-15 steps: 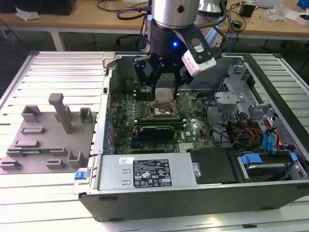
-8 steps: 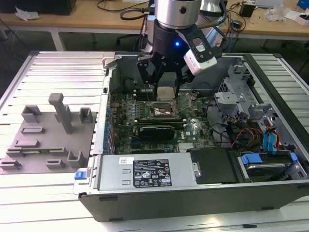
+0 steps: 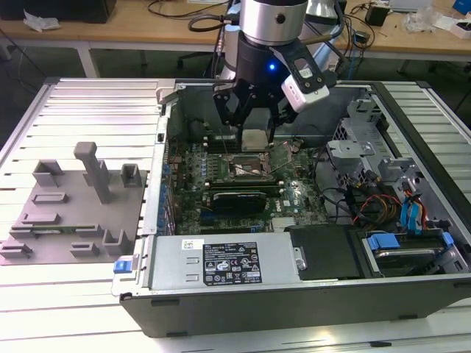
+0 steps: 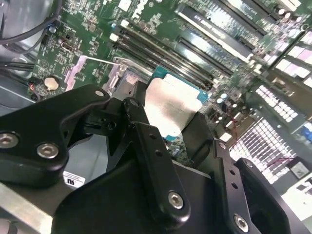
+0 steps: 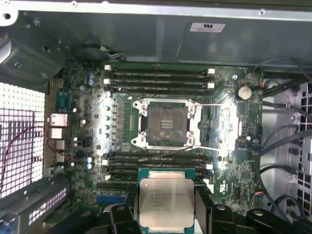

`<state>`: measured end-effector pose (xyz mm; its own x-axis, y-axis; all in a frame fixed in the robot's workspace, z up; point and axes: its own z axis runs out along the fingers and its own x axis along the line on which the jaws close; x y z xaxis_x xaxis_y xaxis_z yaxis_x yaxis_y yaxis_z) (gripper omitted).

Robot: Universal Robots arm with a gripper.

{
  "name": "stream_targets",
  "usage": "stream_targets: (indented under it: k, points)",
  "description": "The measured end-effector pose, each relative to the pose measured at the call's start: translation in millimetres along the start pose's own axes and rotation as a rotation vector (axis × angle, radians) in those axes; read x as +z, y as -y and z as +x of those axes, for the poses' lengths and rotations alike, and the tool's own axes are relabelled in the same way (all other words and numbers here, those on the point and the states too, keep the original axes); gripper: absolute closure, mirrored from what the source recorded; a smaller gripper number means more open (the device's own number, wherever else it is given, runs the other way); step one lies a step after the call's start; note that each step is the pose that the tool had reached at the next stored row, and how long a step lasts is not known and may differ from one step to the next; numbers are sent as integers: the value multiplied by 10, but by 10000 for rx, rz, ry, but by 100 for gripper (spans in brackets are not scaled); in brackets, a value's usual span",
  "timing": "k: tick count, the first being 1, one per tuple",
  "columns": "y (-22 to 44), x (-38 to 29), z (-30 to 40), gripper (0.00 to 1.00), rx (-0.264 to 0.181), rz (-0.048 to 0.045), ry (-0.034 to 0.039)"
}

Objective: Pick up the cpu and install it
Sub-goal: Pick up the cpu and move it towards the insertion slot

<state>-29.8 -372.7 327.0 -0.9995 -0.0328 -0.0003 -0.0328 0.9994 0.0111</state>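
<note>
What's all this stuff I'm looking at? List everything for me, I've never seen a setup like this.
computer case: one, dark grey, open, on the slatted metal table
motherboard: one, green, inside the case
socket: one, silver-framed, empty, mid-board
memory slots: two banks, black, either side of the socket
power supply: one, silver-grey, along the case's near wall
fixture tray: one, grey, with posts, exterior view's left of the case
cpu: one, silvery top, held above the board, not in the socket
gripper: one, black, shut on the cpu
arm: one, silver and black, above the case
</note>
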Motion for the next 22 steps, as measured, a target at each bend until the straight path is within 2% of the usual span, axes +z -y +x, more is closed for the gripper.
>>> stream_targets:
  k: [10,18,22]
  points:
    - [-207,87,-44,45,0,1,0]
    - [-297,182,-65,45,0,0,4]
    - [-375,258,-71,45,0,-1,4]
